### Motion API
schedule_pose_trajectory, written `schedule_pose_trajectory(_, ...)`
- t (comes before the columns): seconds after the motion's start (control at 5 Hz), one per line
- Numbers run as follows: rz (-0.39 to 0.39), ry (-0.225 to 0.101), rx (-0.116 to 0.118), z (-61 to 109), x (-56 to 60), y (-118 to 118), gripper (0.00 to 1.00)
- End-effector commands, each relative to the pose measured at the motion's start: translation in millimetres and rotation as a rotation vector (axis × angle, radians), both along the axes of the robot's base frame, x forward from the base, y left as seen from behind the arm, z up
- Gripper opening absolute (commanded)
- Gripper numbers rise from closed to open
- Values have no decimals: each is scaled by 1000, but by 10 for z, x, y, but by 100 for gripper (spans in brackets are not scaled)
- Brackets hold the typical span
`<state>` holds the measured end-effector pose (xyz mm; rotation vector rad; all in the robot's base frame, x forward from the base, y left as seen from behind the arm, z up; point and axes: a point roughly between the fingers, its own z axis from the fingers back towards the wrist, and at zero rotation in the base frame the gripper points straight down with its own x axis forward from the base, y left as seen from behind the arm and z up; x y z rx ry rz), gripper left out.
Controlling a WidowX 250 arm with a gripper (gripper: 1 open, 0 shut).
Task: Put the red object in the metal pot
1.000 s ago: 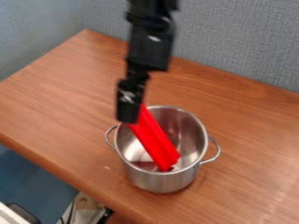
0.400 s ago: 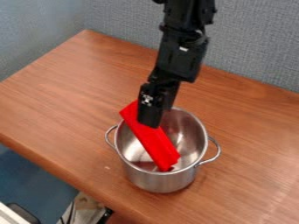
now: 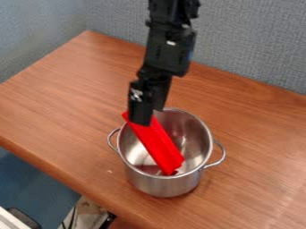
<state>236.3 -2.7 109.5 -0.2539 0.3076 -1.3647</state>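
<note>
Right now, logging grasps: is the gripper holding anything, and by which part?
Nothing is held: the open black gripper sits at the top end of the long red block, which leans in the shiny steel pot.

The black arm reaches steeply down from above, its tool [image 3: 140,109] standing fully spread.

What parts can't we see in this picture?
- Camera view: the top end of the red object hides behind the pincer.
- The metal pot floor is partly covered by the red bar.
- The pincer's tips are too blurred to tell whether they touch it.
</note>
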Motion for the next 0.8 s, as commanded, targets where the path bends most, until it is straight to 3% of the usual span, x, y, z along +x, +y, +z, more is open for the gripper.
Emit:
schedule_pose_trajectory(0.0,-89,-37,23,258,51,140,100)
schedule_pose_trajectory(0.2,-178,-7,43,348,33,247,100)
schedule_pose_trajectory(0.6,-83,-60,113,322,125,63,100)
